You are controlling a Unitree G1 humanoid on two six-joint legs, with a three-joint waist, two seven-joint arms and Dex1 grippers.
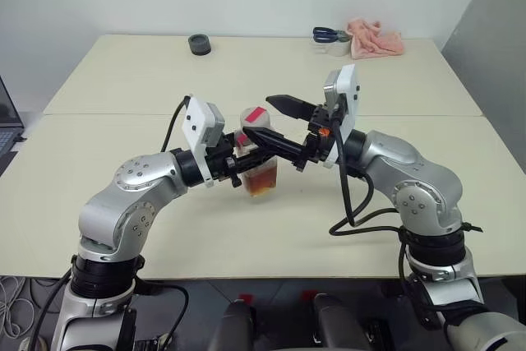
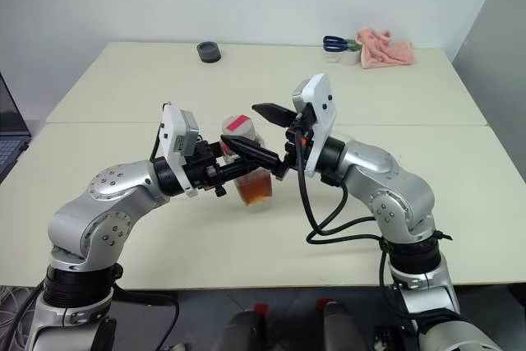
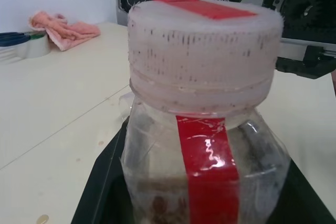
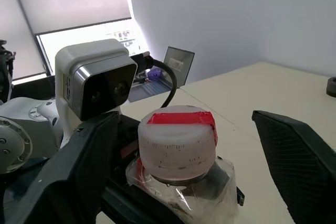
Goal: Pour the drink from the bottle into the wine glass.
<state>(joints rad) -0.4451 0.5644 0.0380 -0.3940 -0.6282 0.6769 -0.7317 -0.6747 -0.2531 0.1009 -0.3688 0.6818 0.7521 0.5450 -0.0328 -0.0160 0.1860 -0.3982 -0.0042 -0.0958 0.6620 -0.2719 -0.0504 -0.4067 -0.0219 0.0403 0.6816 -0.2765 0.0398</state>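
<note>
My left gripper (image 1: 240, 163) is shut on the body of the clear plastic bottle (image 1: 260, 168) and holds it upright just above the table (image 1: 123, 129), near the middle. Amber drink (image 1: 263, 181) fills the bottle's lower part. A white cap (image 4: 177, 142) with a red strip closes its neck. My right gripper (image 1: 260, 117) reaches in from the right, level with the cap. It is open, with one black finger (image 4: 294, 156) on each side of the cap and apart from it. The wine glass is hidden or out of view.
At the table's far edge lie a black round object (image 1: 199, 43), a pink cloth (image 1: 375, 39) and blue-handled scissors (image 1: 329, 34) on a small white roll. A laptop (image 1: 6, 125) shows at the left edge. A seam crosses the table behind the bottle.
</note>
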